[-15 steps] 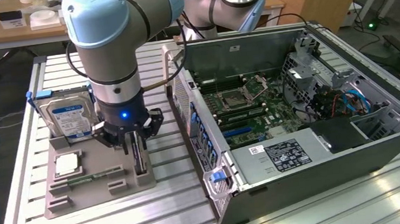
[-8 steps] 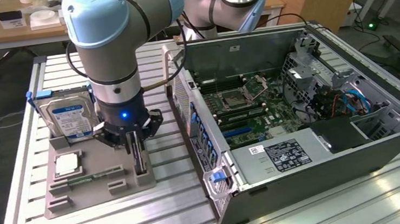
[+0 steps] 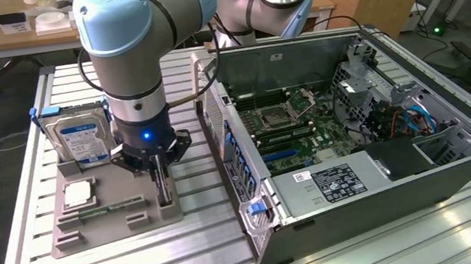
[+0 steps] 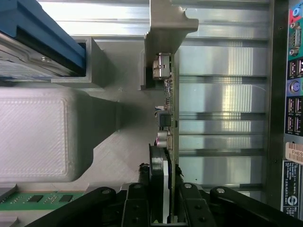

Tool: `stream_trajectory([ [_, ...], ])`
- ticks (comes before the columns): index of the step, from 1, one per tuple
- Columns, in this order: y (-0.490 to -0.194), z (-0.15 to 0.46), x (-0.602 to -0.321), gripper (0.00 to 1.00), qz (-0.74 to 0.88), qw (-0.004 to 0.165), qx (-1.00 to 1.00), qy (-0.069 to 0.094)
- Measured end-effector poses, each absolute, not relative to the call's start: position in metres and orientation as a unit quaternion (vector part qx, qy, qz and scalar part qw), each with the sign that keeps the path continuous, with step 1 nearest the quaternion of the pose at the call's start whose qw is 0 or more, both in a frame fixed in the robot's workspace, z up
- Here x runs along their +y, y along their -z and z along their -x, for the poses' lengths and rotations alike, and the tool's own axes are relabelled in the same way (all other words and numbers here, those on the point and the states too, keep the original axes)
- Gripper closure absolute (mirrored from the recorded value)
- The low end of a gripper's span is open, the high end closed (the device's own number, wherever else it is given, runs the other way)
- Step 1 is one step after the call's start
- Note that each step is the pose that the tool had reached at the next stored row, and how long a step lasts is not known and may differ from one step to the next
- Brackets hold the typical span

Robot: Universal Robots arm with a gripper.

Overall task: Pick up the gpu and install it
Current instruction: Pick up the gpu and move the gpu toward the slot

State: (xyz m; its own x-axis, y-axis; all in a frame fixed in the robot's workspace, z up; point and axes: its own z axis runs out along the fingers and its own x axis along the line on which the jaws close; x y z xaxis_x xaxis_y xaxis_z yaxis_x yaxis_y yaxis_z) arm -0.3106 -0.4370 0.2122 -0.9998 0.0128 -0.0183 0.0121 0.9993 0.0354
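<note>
Exterior view: the arm stands over a grey holder tray (image 3: 112,231) on the slatted counter (image 3: 416,244). The hand (image 3: 160,175) is down at the tray's 3 o'clock edge, set over the gpu (image 3: 167,197). The gpu stands on edge in its slot, and its upper part is hidden behind the hand.

Wrist view: the gpu (image 4: 166,118) is seen edge-on, green board on one face and black cooler on the other. The hand (image 4: 163,213) straddles its near end, which runs out of frame. Whether the hand clamps the card or stands just clear of it: cannot tell.

A hard drive (image 3: 81,140) stands upright at 10 o'clock of the hand, its edge covered by the arm. A memory stick (image 3: 106,212) lies flat in the tray at 8 o'clock. An open computer case (image 3: 380,218) lies at 3 o'clock, its board slots plain to see.
</note>
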Motion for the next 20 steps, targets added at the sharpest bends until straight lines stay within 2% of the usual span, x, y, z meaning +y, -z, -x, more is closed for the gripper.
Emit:
stream_trajectory([
  [14, -0.213, 0.311, -0.437, 0.72, -0.006, 0.009, 1.000, -0.021],
  [20, -0.228, 0.311, -0.437, 0.72, -0.006, 0.009, 1.000, -0.023],
])
